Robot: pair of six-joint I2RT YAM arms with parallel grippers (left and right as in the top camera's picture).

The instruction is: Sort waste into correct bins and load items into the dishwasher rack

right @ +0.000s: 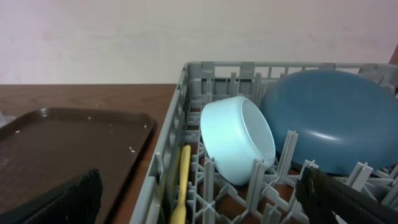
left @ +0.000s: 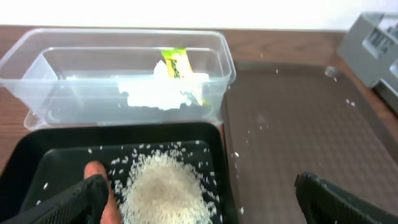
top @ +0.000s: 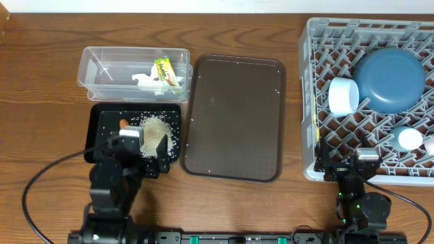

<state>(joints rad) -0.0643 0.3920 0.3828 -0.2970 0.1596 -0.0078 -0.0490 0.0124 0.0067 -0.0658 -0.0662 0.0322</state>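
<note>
The left arm (top: 108, 193) stands at the lower left of the overhead frame, pointing toward the top edge; the left fingers (left: 74, 202) are spread wide and grip nothing, one dark tip in each lower corner of the wrist view; the right arm (top: 363, 207) sits at the lower right, folded short; the right fingers (right: 348, 199) are parted just as wide, also gripping nothing.

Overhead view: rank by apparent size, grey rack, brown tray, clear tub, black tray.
1. grey rack, even cropped by the frame.
2. brown tray.
3. clear tub and black tray: alike; the left arm covers part of it, so unranked.
</note>
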